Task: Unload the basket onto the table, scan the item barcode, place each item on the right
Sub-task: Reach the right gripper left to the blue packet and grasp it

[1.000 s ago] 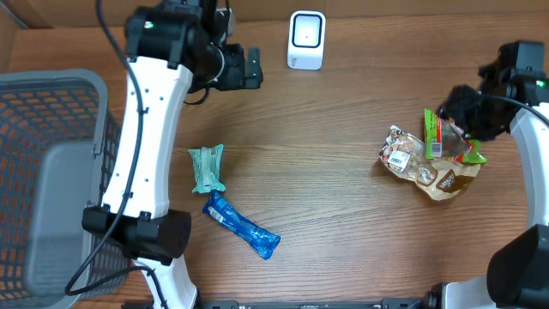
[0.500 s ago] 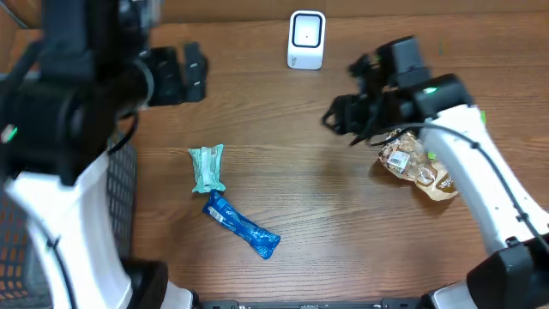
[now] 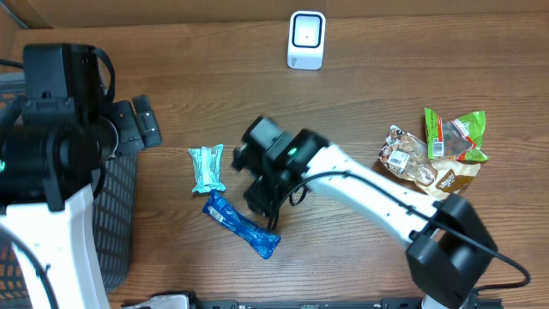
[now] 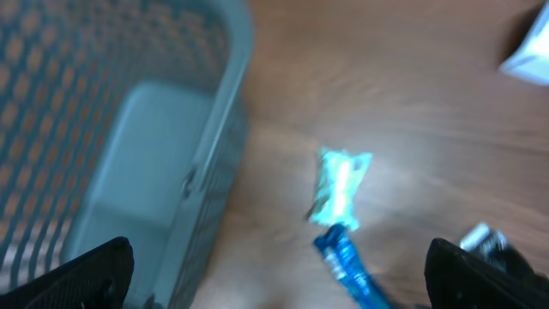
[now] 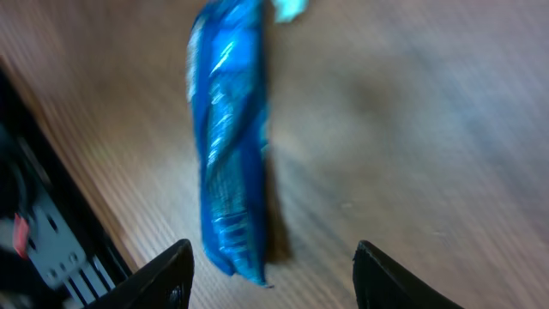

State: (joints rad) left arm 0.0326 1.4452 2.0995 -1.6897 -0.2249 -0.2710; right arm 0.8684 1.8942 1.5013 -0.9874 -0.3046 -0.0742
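A blue packet (image 3: 241, 226) lies slanted on the wooden table, with a teal packet (image 3: 206, 167) just above it. The white barcode scanner (image 3: 306, 39) stands at the back centre. My right gripper (image 3: 260, 199) hangs open just above the blue packet's right side. In the right wrist view the blue packet (image 5: 230, 137) lies ahead, its near end by the left of the two fingers (image 5: 167, 276), and nothing is gripped. My left gripper (image 3: 141, 125) is wide open in the air beside the basket. The left wrist view is blurred and shows both packets (image 4: 341, 184) below.
A grey mesh basket (image 3: 116, 223) stands at the left edge, under the left arm. A green bag (image 3: 455, 136) and a brown snack bag (image 3: 420, 163) lie at the right. The right arm stretches across the table's middle.
My right arm has swung from the snack bags at the right across to the blue packet in the centre. The left arm has moved left, away from the scanner and towards the basket.
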